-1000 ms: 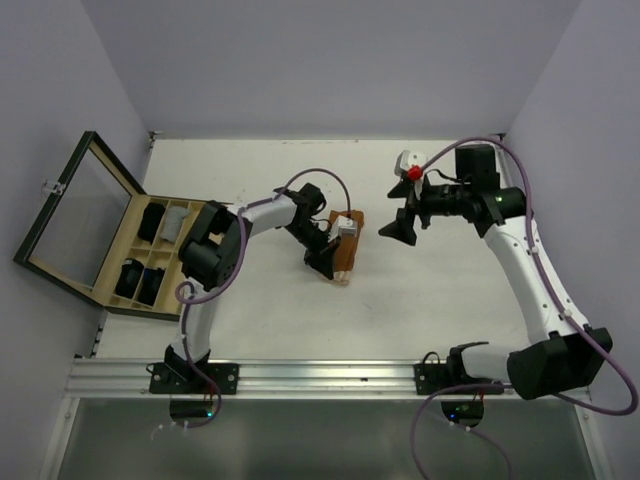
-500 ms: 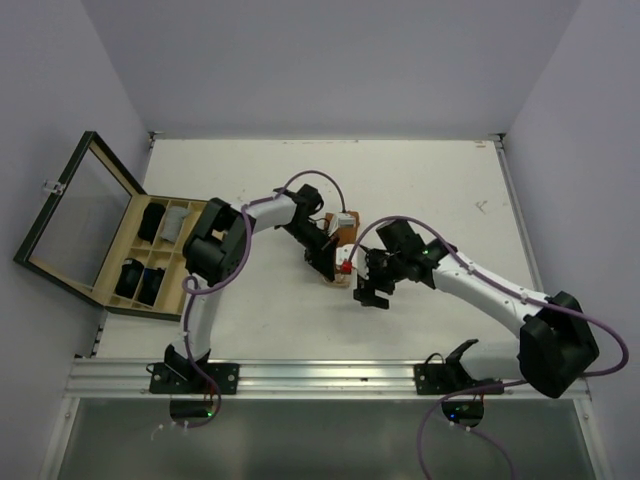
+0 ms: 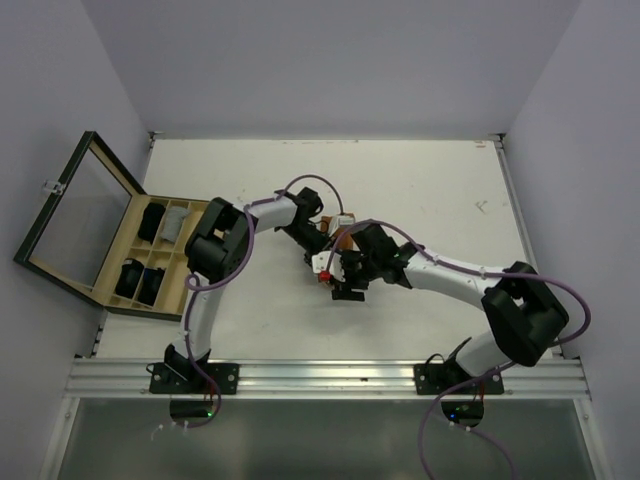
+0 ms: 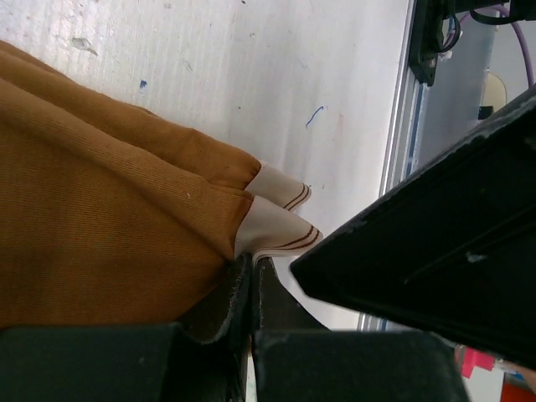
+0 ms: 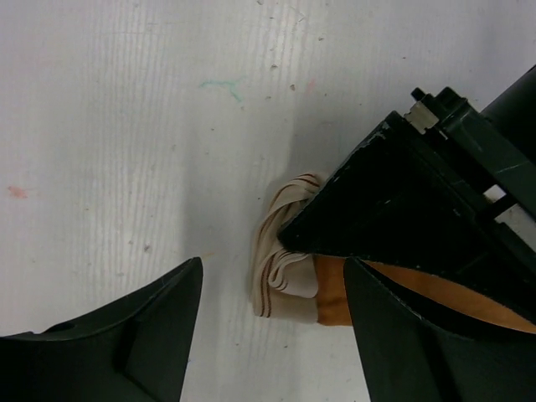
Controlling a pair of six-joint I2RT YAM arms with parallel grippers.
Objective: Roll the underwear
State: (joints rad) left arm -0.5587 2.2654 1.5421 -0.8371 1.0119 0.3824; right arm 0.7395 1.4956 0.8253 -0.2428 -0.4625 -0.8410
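Top external view puts the orange-brown underwear [image 3: 341, 240] near the middle of the table [image 3: 430, 180], mostly hidden under both grippers, with the wooden box [image 3: 140, 250] well apart at the left edge. Left wrist view shows the left gripper [image 4: 253, 289] pinched closed on the cloth's edge just beside its cream striped waistband [image 4: 280, 222]. Right gripper [image 5: 272, 335] has its fingers spread wide, the waistband end lying on the table in the gap by their tips.
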